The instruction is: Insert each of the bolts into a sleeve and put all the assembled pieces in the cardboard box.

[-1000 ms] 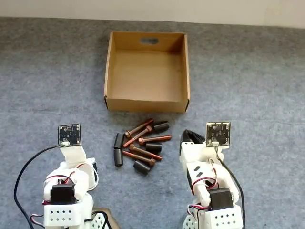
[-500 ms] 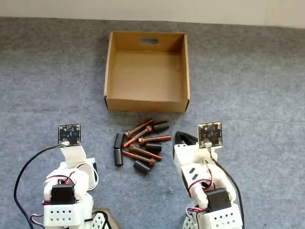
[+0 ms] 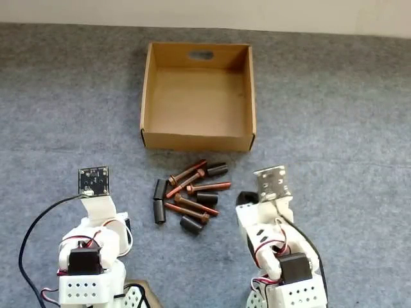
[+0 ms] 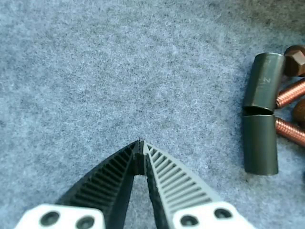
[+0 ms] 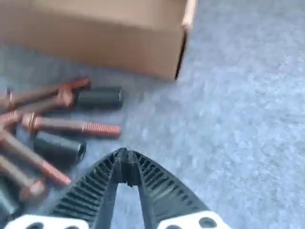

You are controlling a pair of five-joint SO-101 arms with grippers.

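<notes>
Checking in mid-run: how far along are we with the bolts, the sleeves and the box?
Nothing looks done: the cardboard box holds no pieces. The bolts and sleeves lie loose and mixed in front of it, with no bolt visibly inside a sleeve. Nothing is in hand: the left gripper and right gripper are both shut on nothing, one on each side of the parts. All the inserting and boxing is left.

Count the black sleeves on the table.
5. Upper left sleeve end to end with lower left sleeve; far sleeve nearest the cardboard box; middle sleeve; near sleeve farthest from it. None looks hidden.
</notes>
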